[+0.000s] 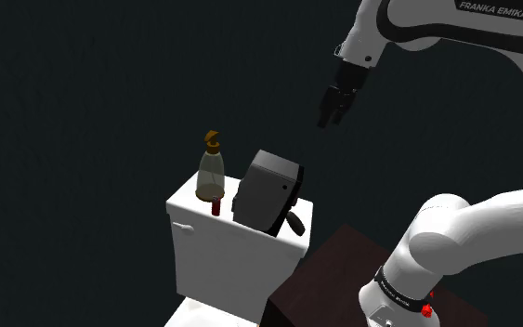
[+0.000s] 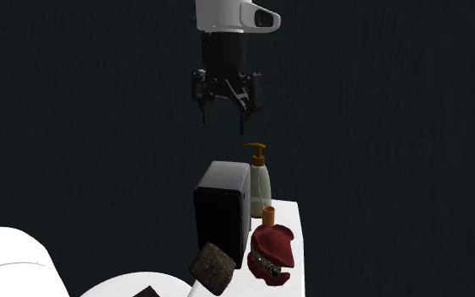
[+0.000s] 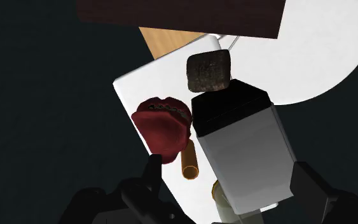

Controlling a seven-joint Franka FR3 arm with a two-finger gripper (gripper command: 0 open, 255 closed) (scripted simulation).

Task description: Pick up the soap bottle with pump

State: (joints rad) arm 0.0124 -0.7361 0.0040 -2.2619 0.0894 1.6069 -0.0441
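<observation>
Amber-pump clear bottle (image 1: pixel 211 176) upright on white tank (image 1: pixel 203 251), just beside black box (image 1: pixel 267 190), on shoulder view's left. Gripper (image 1: pixel 332 119) well above, fingers wide, empty. Approach step; next: align over bottle, descend.

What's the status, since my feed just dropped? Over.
Gripper hovering high, jaws open, empty. Soap bottle upright on tank, untouched. Black box close beside it, may crowd the approach.
</observation>
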